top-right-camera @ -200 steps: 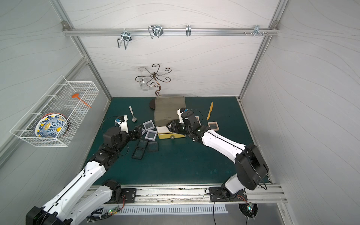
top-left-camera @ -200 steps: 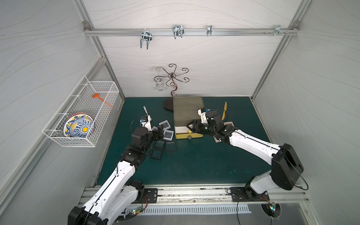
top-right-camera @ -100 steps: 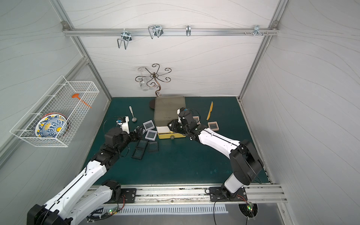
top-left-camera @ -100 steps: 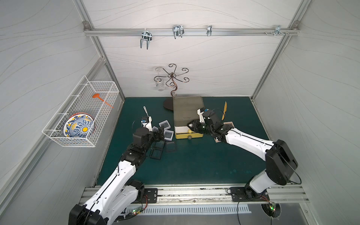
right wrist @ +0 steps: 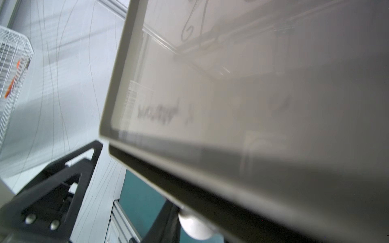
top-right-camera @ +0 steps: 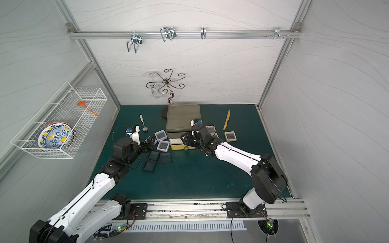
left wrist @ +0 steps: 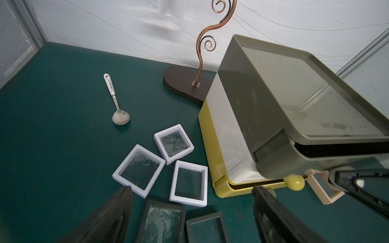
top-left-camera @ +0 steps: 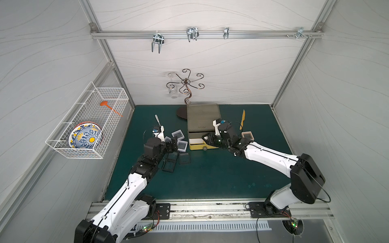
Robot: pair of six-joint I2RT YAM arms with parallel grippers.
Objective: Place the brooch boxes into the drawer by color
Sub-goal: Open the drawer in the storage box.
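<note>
The drawer (top-left-camera: 203, 117) stands at the back of the green mat, with olive-grey, white and yellow tiers. My right gripper (top-left-camera: 208, 140) is at its front, shut on the white ball knob (right wrist: 193, 228) of the olive-grey tier; one finger touches the knob and the other is hidden. My left gripper (left wrist: 190, 189) hangs open above the brooch boxes to the left of the drawer. There lie three white boxes (left wrist: 174, 143) (left wrist: 139, 168) (left wrist: 189, 183) and black ones (left wrist: 162, 223) (left wrist: 206, 229). A peach-pink box (top-left-camera: 247, 135) lies to the right of the drawer, and another (top-right-camera: 211, 130) sits behind my right arm.
A spoon (top-left-camera: 157, 120) lies behind the white boxes. A copper curl stand (top-left-camera: 185, 84) rises behind the drawer, with a glass hanging from it. A yellow knife (top-left-camera: 243, 122) lies at the back right. A wire basket (top-left-camera: 88, 126) holding a plate hangs on the left wall.
My right gripper has drawn the olive-grey tier a little open, and its jaws have narrowed around the white knob. The left arm has stayed nearly still, with its gripper open.
</note>
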